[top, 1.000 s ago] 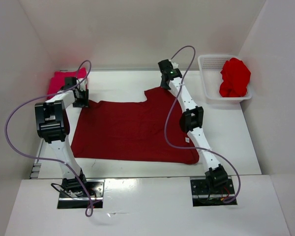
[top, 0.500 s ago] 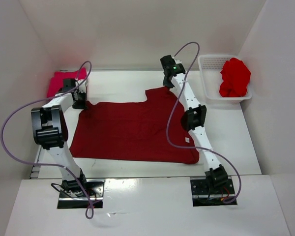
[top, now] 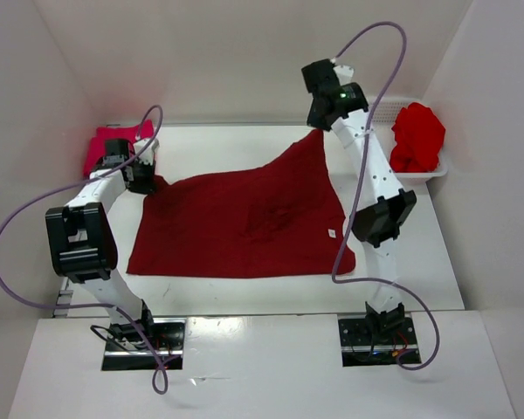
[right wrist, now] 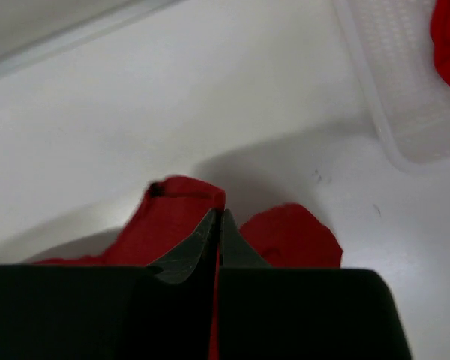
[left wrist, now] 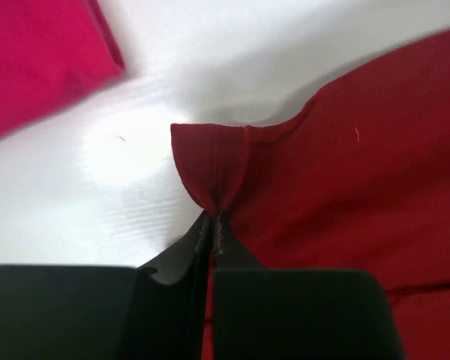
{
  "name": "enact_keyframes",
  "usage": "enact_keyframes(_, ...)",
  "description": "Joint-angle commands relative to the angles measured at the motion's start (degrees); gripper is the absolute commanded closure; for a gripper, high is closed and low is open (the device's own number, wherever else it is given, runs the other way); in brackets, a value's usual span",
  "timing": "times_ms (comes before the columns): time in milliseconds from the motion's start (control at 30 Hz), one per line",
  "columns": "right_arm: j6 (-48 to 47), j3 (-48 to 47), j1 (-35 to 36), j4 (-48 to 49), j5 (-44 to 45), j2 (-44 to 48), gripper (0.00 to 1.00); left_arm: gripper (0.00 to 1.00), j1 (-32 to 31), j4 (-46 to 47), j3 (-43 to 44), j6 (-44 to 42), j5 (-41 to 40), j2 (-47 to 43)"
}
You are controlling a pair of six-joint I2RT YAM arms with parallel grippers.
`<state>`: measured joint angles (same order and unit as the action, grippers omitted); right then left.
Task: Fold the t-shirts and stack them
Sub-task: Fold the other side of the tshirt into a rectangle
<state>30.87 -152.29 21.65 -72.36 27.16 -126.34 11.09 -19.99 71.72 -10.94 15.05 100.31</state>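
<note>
White arm links (top: 367,166), black joints (top: 382,218), black hands (left wrist: 212,219) (right wrist: 217,216), purple cables (top: 386,24)
</note>
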Motion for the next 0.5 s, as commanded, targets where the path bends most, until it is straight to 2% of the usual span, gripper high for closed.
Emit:
enact_keyframes(0, 1.73, 11.98, 4.71, -0.69, 5.62, 2.75, 1.00, 0.97, 0.33, 0.91, -3.51, -3.73, 2.79, -2.67)
enact_keyframes(67, 1.73, 26.46, 6.20, 4.30, 4.58, 7.40, 1.00, 0.95, 0.33, 0.92, -5.01, -5.93, 4.02, -3.46)
enact_keyframes(100, 1.73, 38.96, 6.73, 12.60, 0.66, 13.69, 1.00, 0.95, 0.33, 0.92, -6.41, -6.63, 4.72, -4.15)
enact_keyframes(200, 4.19, 58.25, 6.22, 24.85, -6.30, 23.38, 1.00, 0.95, 0.33, 1.71, -7.83, -9.09, 5.25, -5.83)
enact_keyframes(300, 4.72, 67.09, 6.21, 29.80, -7.73, 27.28, 1.00, 0.95, 1.12, 1.71, -8.71, -10.94, 5.78, -7.24)
enact_keyframes(467, 6.47, 74.93, 5.34, 32.45, -7.12, 33.00, 1.00, 0.95, 2.53, 1.71, -9.23, -12.61, 6.57, -12.05)
